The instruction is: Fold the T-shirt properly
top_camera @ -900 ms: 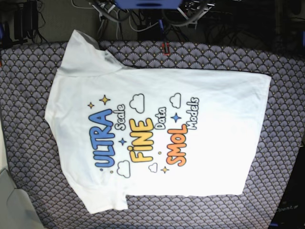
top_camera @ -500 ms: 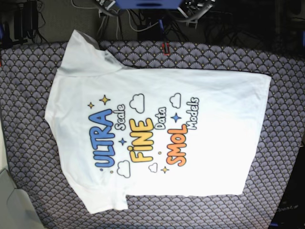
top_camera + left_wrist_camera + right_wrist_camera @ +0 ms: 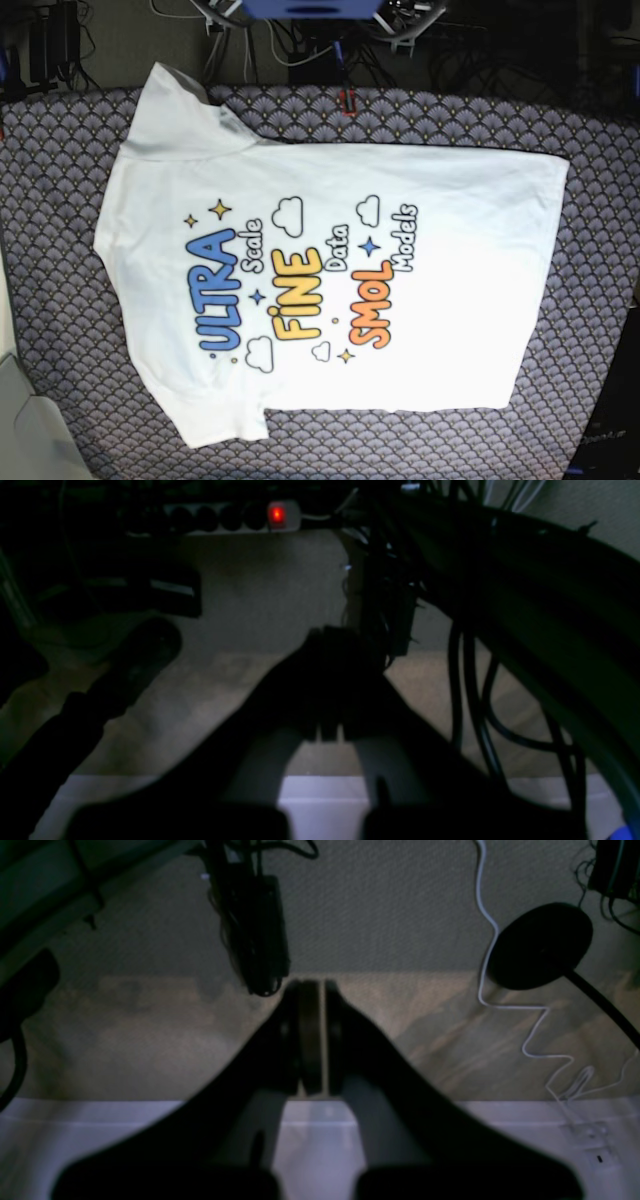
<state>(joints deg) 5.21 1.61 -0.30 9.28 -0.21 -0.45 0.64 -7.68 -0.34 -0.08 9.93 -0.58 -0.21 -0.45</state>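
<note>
A white T-shirt [image 3: 330, 270] lies spread flat, print side up, on a table [image 3: 50, 260] covered in a dark purple cloth with a fan-scale pattern. In the base view the shirt is turned sideways: its collar end points toward the left of the picture, its hem toward the right. One short sleeve reaches up to the far table edge at upper left, the other lies at the lower left near the front edge. The print sits in the middle of the shirt and reads "ULTRA" in blue, "FINE" in yellow and "SMOL" in orange, with smaller white words, clouds and stars around them. The shirt shows no folds.

Neither arm reaches over the shirt in the base view; only dark frame parts and cables [image 3: 300, 40] show beyond the far table edge.

The left wrist view is very dark. The left tool [image 3: 330, 645] has its jaws pressed together, holding nothing, and points at a carpeted floor [image 3: 260, 595] with a power strip [image 3: 235, 517] showing a red light.

The right tool [image 3: 312, 990] is likewise closed and empty, its two fingers meeting above the floor, with a thin white cable [image 3: 505, 1005] to one side
</note>
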